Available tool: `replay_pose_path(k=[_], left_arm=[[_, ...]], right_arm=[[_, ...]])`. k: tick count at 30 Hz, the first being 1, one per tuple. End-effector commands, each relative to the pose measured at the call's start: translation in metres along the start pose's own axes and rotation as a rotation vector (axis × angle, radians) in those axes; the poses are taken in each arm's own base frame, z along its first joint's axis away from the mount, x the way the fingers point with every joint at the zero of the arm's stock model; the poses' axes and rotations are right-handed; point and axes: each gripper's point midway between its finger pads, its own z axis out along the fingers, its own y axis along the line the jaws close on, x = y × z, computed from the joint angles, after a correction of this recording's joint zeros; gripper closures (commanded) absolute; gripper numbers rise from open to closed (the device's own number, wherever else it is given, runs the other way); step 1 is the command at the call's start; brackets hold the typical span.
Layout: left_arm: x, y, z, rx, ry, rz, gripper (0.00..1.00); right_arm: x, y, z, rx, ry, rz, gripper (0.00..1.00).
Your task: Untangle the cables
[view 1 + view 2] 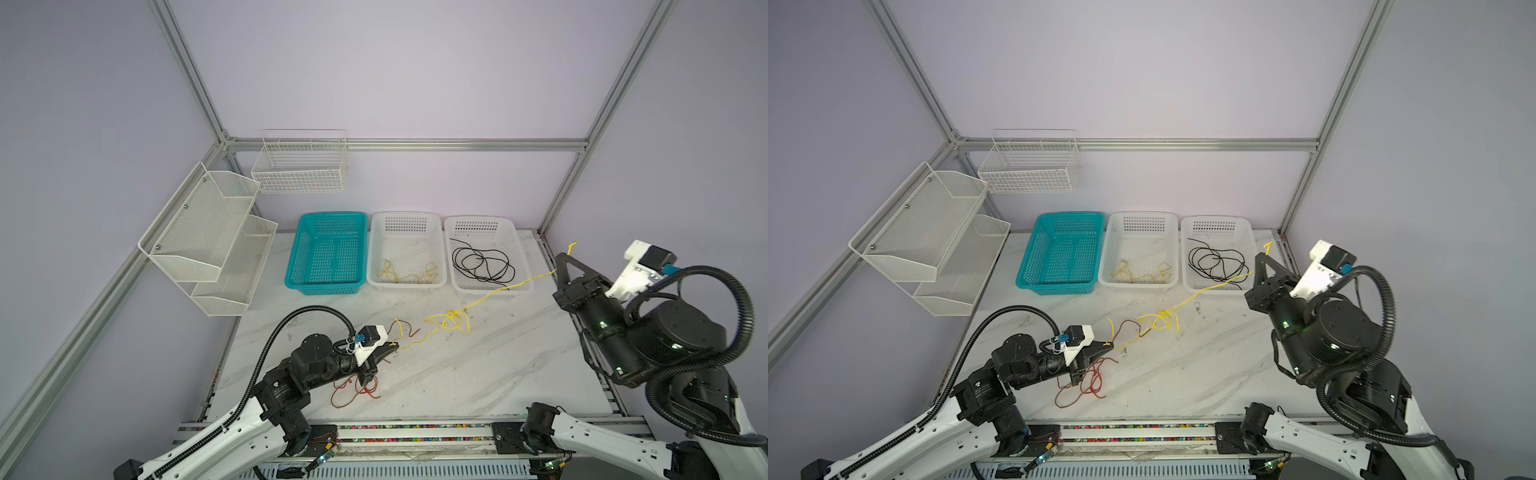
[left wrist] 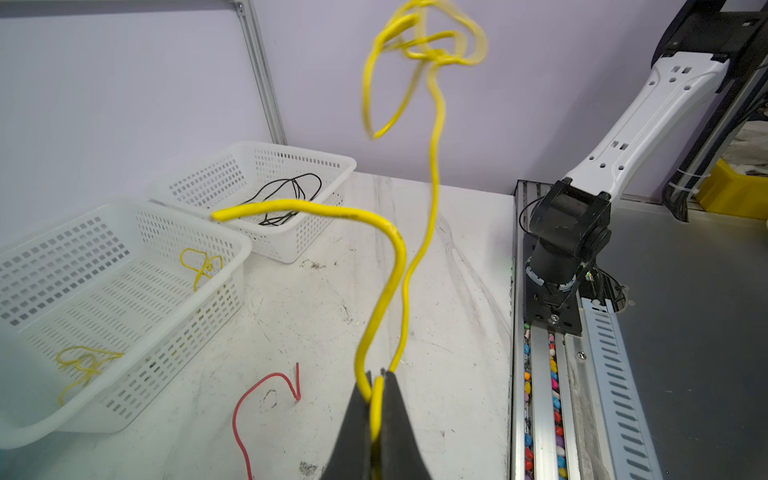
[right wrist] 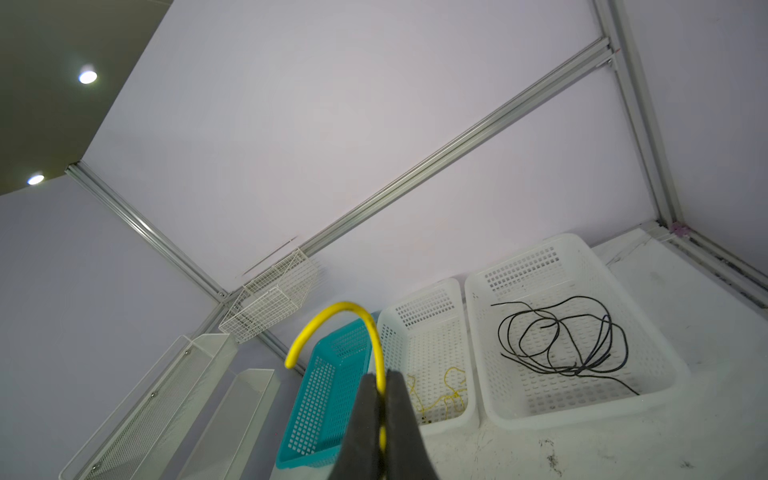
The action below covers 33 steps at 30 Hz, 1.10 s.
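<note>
Cables, in both top views: one yellow cable (image 1: 498, 291) runs through the air above the counter (image 1: 498, 365). The left end effector (image 1: 394, 345) pinches it low at the near left. The right end effector (image 1: 562, 257) holds it raised at the far right. A loose knot (image 1: 452, 321) sits roughly mid-span and appears clear of the counter. A red-orange cable (image 1: 355, 390) lies coiled under the left wrist. A black cable (image 1: 482, 264) rests in the rightmost white basket (image 1: 484, 219), and other yellow strands (image 1: 409, 275) lie in the middle white basket (image 1: 405, 215).

Left wrist view: jaws fully closed on the yellow cable (image 2: 376, 399), which looks folded double between the tips. A short free end curls away. The knot (image 2: 432, 45) is high up and blurred.

Right wrist view: jaws fully closed on the cable, and a short tail (image 3: 345, 308) arches beyond the tips.

Judgement: the knot is being worked open. Pulling the two ends further apart would likely cinch it. It seems better to keep some slack, have one end effector let go and regrip a loop at the knot, then draw the short end back through. The red-orange coil should stay out of the drag path.
</note>
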Motion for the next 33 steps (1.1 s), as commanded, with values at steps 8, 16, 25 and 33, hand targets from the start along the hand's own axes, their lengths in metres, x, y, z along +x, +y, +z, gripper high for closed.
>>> replay_pose_path(k=[8,16,25,33], left_arm=[[0.034,0.025,-0.003,-0.147,0.206,-0.039,1.0],[0.034,0.051,-0.004,-0.289,0.253,-0.052,1.0],[0.0,0.015,0.012,-0.06,0.157,-0.135,1.0],[-0.003,-0.008,0.035,0.114,0.197,-0.199,1.0]], right_arm=[[-0.081,-0.067,-0.046,0.237,-0.225,0.088,1.0],[-0.071,-0.077,-0.046,0.195,-0.154,0.108,1.0],[0.09,0.039,0.022,-0.044,0.211,-0.186,1.0],[0.214,0.089,0.039,-0.243,0.441,-0.193,1.0]])
